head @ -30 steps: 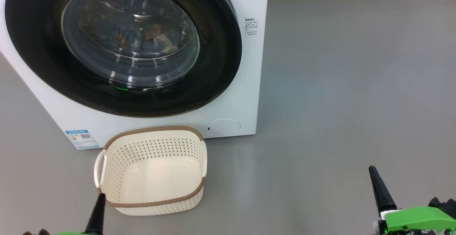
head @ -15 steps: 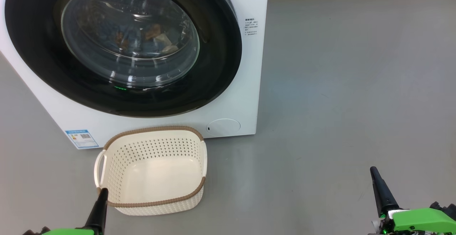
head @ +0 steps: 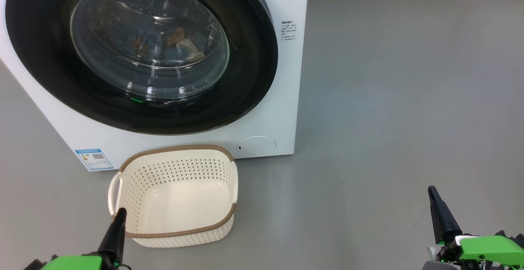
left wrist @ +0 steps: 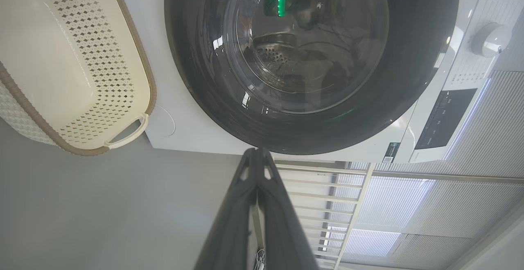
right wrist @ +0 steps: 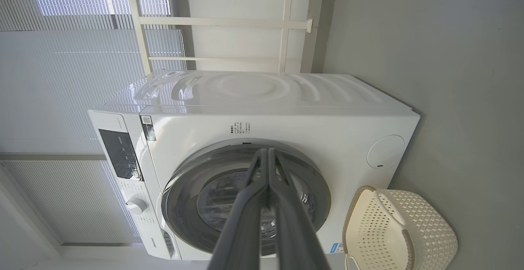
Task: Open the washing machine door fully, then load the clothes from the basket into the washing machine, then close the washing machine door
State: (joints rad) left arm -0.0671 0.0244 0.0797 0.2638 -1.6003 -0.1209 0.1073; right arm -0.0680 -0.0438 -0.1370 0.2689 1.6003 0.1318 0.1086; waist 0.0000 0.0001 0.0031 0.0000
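Far left, low: left fingers [head: 114, 235], pressed together tip to tip, holding nothing, pointing up toward basket [head: 184, 240]. Tip overlapping basket's near left corner in head view, contact impossible to tell there; clear of basket in left wrist view. Blue sticker [head: 93, 159] on lower left of washing machine [head: 282, 98] front. Basket on floor [head: 389, 98], just in front of machine, below door, upright, cream bottom bare, brown rim, handle on each short side. Above it, washing machine door [head: 254, 69]: glossy black ring, shut flat against white front, green light reflected low in glass. Clothes [head: 180, 41] inside drum, behind glass bowl, dim: orange-brown and cream patches, some blue. Round flap [head: 256, 146] at lower right of machine front, just right of basket's far corner. Grey floor on to the right. Far right, low: right fingers [head: 441, 214], pressed together, holding nothing, well apart from machine and basket, green housing [head: 487, 249] at their base.
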